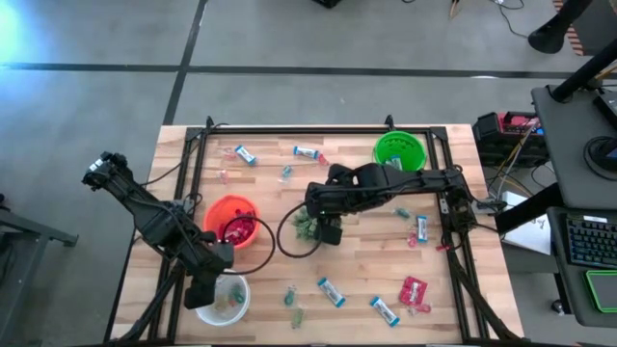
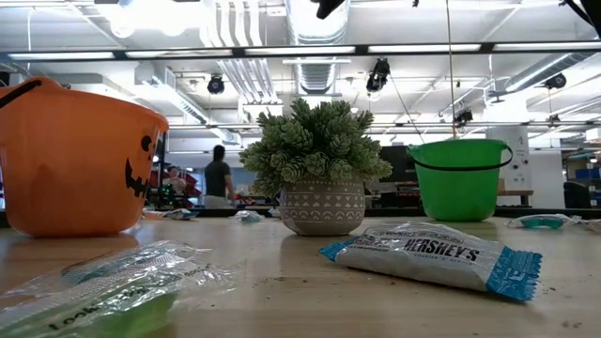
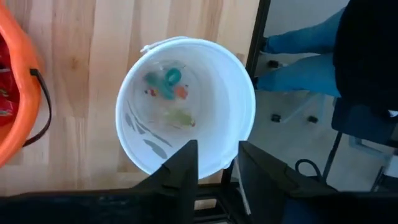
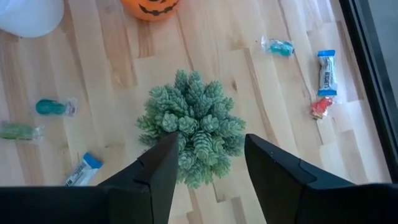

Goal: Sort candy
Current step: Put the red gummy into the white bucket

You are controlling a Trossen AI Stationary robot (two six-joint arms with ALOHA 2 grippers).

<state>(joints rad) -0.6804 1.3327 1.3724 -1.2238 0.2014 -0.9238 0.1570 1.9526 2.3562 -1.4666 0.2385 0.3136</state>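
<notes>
Surface: a light wooden table with a black frame is standing on a grey floor; a desk with a keyboard is sitting to its right.

Room: the low view alone is showing a hall with ceiling ducts and a person standing far behind.

Buckets, three: an orange pumpkin bucket at centre left is holding red packets; a green bucket is sitting at the far right; a white bucket at the near left is holding teal, orange and pale green pieces, seen closest in the left wrist view.

Plant, one: a potted plant is standing mid-table.

Candy: blue-and-white bars, about six, a red packet and small teal pieces are lying scattered across the table. The low view alone is showing a Hershey's bar close up.

Left gripper: hovering over the white bucket, fingers parted, holding nothing.

Right gripper: hovering above the plant, fingers apart on either side of the foliage, gripping nothing.
</notes>
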